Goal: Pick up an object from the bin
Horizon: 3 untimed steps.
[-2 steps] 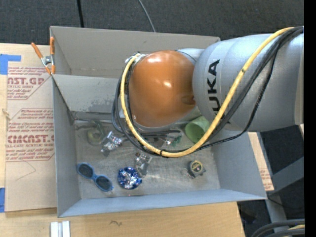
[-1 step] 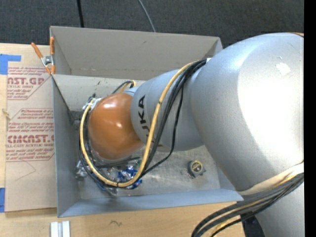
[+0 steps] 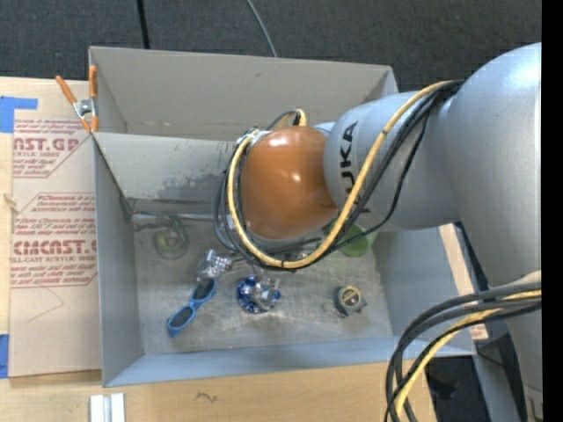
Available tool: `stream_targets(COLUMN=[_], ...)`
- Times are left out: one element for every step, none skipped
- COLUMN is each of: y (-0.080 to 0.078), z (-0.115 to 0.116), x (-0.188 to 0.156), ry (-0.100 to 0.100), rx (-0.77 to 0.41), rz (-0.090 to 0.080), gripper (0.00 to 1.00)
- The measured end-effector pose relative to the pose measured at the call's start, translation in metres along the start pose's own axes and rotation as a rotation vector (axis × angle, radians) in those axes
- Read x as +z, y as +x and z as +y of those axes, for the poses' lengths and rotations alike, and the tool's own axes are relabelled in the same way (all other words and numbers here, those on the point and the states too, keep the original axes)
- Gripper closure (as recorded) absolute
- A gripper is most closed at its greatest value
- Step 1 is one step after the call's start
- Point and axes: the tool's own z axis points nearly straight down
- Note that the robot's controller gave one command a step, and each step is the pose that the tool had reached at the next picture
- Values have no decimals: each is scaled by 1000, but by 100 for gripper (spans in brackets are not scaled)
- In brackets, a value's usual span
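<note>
Spread fingers (image 3: pixel 216 262) were noted, nothing gripped. The blue glasses (image 3: pixel 192 308) just beside them were judged light, stiff, slippery; best taken across the frame.

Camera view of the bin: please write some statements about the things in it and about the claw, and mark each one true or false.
1. A blue pair of toy glasses lies at the lower left of the bin floor. True.
2. A crumpled blue-and-white thing lies just right of the glasses. True.
3. The small round metal piece touches the glasses. False: it lies apart, well to their right.
4. The green thing lies fully in the open. False: the arm covers part of it.
5. The claw is over the bin's far left corner. False: it is over the middle of the floor, close above the blue-and-white thing.
</note>
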Motion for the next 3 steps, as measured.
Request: stream_targets(y=[-20,-20,-24], z=[27,24,34], x=[19,17,-110], ry=[2,6,2], rx=[-95,-92,-101], rz=[-7,-6,-8], gripper=[0,100,100])
